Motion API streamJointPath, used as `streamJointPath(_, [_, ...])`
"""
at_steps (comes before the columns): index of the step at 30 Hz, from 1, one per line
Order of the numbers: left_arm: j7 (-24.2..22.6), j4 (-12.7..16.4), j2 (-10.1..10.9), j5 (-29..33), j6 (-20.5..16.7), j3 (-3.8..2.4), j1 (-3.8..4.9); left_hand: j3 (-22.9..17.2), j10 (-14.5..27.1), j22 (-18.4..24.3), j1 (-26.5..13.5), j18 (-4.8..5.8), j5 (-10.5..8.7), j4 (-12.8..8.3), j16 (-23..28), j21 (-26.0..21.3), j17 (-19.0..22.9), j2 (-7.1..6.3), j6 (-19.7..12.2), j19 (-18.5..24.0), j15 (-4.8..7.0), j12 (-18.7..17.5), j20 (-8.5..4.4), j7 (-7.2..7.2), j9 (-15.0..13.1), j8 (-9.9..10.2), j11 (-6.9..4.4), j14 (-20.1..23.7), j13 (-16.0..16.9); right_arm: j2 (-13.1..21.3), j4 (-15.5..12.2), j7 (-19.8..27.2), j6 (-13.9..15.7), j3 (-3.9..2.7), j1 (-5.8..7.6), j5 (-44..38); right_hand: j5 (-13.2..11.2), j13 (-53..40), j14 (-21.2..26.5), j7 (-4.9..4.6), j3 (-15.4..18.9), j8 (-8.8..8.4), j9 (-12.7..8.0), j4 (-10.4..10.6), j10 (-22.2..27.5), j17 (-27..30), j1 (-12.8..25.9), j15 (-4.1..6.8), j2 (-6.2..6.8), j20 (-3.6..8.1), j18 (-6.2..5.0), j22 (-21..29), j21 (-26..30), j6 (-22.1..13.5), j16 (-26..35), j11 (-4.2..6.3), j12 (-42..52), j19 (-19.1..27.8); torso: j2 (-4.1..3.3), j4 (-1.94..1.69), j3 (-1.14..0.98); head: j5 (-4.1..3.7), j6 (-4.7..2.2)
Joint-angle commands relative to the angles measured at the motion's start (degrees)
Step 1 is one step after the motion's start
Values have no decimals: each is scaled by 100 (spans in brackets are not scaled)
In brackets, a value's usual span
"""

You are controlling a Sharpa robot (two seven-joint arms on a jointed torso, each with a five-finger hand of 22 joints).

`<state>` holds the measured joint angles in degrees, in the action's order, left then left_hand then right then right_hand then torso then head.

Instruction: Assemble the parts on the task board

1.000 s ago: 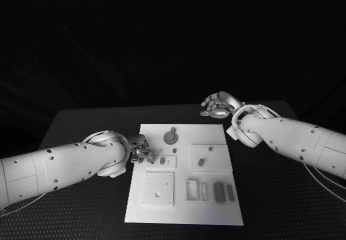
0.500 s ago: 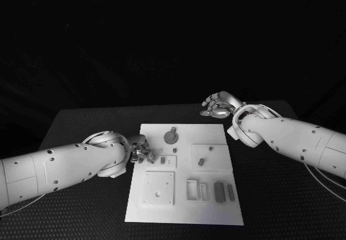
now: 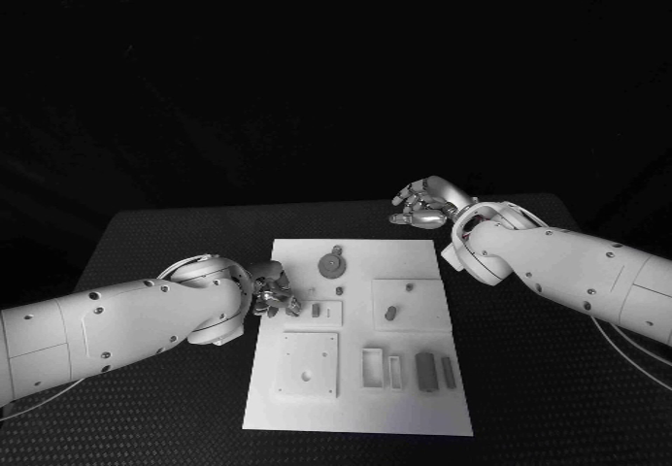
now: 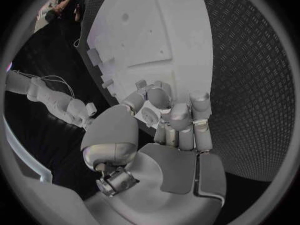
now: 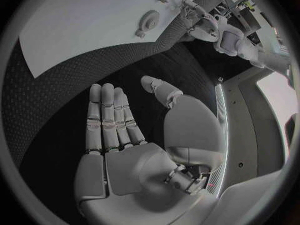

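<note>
The white task board [image 3: 420,408] lies in the middle of the black table. Grey parts sit on it: a round disc [image 3: 332,264] at the far end, a small peg [image 3: 390,314] in a raised square, and two dark bars [image 3: 424,370] near the front right. My left hand [image 3: 275,297] hovers at the board's left edge with its fingers [image 4: 178,117] curled in; I make out no part in them. My right hand [image 3: 424,207] floats past the board's far right corner, its fingers [image 5: 109,120] side by side and slightly bent, thumb apart, holding nothing. The right wrist view shows the board [image 5: 81,25] and disc [image 5: 148,21].
A raised square plate [image 3: 308,364] and a small frame [image 3: 374,369] occupy the board's near half. A tiny piece [image 3: 319,311] lies close to my left hand. Black textured table [image 3: 546,369] surrounds the board on all sides.
</note>
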<state>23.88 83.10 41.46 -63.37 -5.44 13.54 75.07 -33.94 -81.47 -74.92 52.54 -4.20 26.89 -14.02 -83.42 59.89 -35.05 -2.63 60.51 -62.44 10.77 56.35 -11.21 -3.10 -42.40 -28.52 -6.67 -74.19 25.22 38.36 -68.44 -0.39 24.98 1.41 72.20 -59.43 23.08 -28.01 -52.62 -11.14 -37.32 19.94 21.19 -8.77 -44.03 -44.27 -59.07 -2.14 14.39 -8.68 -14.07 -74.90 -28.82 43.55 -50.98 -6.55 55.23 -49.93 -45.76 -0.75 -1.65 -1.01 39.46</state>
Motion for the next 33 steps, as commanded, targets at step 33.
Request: streamJointPath(33, [100,-128,-275,-60,579,21,-69,-128,47,-77,-273,-56,209,-170,-104,17,-2,242,838,12,168,222,-414,440,-358,-45,-73,4,32,-11,-23,52,-66,-2,-5,1,42,17,34,-91,44,29,-11,-6,47,12,25,-12,-21,-16,-93,-131,40,-40,-14,10,31,-9,1,3,4,-7,25])
